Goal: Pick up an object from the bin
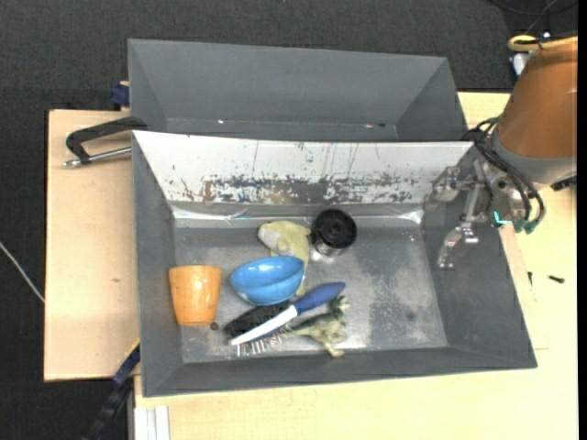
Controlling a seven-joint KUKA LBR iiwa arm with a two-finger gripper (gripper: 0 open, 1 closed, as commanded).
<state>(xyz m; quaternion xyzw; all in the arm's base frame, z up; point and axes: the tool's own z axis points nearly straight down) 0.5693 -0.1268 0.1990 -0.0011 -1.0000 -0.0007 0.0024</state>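
My gripper [456, 242] hangs over the bin's right wall, above the sloping side and apart from every loose thing, with nothing seen in it. The nearest thing is a black round lid-like object [333, 230] at the back middle of the floor. Against its left side lies a pale yellow-green lump [283, 237]. In front of those sits a blue bowl [268, 279], tilted on its side. A blue-handled tool [316, 299] lies slanted by the bowl's right edge.
An orange cup [194, 293] lies on its side at the left of the floor. A black brush [259, 321] and an olive-green toy [328, 332] lie near the front wall. The floor between the black object and the right wall is bare grey metal.
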